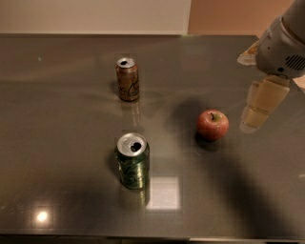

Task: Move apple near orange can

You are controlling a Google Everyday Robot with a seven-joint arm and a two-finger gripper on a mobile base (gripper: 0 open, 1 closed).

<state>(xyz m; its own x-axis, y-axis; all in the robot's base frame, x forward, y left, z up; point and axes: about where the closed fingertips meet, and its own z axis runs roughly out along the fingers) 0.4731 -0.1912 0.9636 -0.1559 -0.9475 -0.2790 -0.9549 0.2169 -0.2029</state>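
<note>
The apple [213,124] is small, red and round with a dark stem, and it rests on the dark table [57,143] right of centre. The orange can [127,79] stands upright at the back centre, brownish-orange with dark script and a silver top, well to the apple's left and further back. My gripper [259,106] hangs at the right edge of the view, just right of the apple and above the table, touching nothing. It holds nothing that I can see.
A green can [133,160] with a silver opened top stands upright at front centre, left of and nearer than the apple. The table's far edge meets a pale wall [95,14]. Bright light reflections lie on the front of the table.
</note>
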